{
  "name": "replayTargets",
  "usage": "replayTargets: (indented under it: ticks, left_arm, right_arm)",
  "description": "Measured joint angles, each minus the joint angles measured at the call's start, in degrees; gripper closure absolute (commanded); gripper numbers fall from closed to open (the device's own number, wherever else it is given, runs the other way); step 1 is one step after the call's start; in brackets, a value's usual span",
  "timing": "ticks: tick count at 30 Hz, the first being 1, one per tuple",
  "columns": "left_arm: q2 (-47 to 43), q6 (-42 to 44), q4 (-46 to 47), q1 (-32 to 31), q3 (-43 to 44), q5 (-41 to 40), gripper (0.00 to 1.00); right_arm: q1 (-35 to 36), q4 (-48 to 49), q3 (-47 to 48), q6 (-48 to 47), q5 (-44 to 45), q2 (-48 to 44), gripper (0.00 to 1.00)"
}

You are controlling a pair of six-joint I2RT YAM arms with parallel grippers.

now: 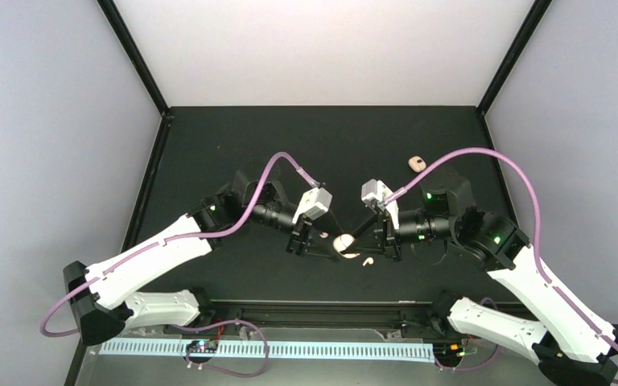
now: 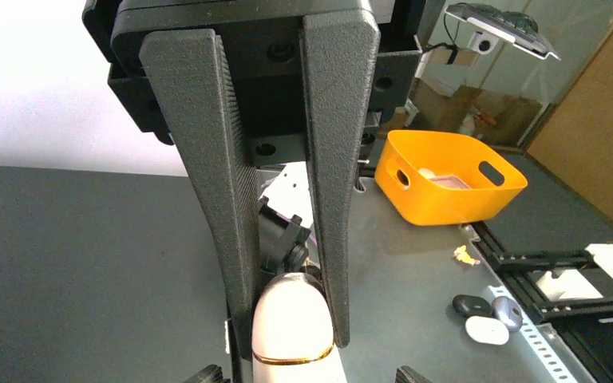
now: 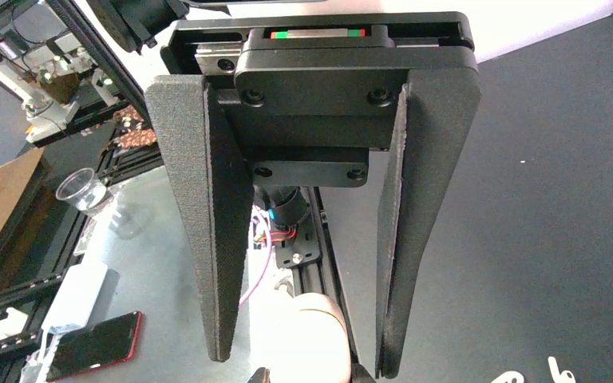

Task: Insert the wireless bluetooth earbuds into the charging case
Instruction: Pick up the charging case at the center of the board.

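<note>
So the whole thing hinges on where the earbuds (image 1: 364,262) lie relative to the charging case (image 2: 291,315). From the top view they're on the black table (image 1: 233,145) just beside the case, on the near side toward the arm bases and a bit toward the right arm. The case itself is up between the two arms in the middle of the table, and the left gripper (image 2: 290,345) has it: both pads look pressed against its sides, jaws about half closed. Its long axis runs along the fingers, and the gold seam band sits at the end far from the wrist. I can't tell if the lid is open. The right gripper (image 3: 303,363) has its jaws apart with clear gaps either side of the case and nothing in them, so it's the free one and also nearer to the buds. Its own camera shows them low and off to the right. Which way their stems point is too small to call. There's another pale pink case-looking thing (image 1: 416,163) way at the back. No brand, label or readable writing anywhere — not on the case, nor the orange bin (image 2: 447,177).
</note>
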Motion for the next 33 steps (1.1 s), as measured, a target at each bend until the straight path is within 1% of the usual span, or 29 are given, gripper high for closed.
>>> replayTargets:
  ticks: [4,9,16,18,22,24,25,29,33]
  left_arm:
    - [0.9,-0.9,0.1,0.0,0.2,0.2,0.47]
    - [2.0,-2.4,0.3,0.1,0.3,0.4,0.58]
    - [2.8,-3.7,0.7,0.1,0.3,0.5,0.63]
    - [2.8,-3.9,1.0,0.1,0.3,0.5,0.66]
    - [2.8,-4.8,1.9,0.1,0.3,0.5,0.65]
    - [2.8,-5.0,2.3,0.1,0.3,0.5,0.66]
    - [2.8,-5.2,2.4,0.1,0.3,0.5,0.68]
    - [2.8,-5.5,2.4,0.1,0.2,0.6,0.82]
    - [2.8,-5.4,2.5,0.1,0.1,0.7,0.94]
  right_arm:
    - [0.0,0.2,-0.5,0.0,0.4,-0.1,0.99]
    - [0.0,1.4,-0.8,0.2,0.6,-0.2,0.99]
    - [0.0,2.4,-1.2,0.2,0.9,-0.5,0.99]
    - [0.0,2.8,-1.4,0.4,1.0,-0.7,0.99]
    - [0.0,3.2,-1.6,0.7,1.1,-1.0,0.99]
    - [0.0,3.4,-1.6,0.7,1.1,-1.0,0.99]
    - [0.0,3.5,-1.6,0.9,1.1,-1.0,0.99]
    - [0.0,3.6,-1.6,1.1,1.1,-1.1,0.99]
    - [0.0,3.6,-1.6,1.9,1.8,-1.4,0.99]
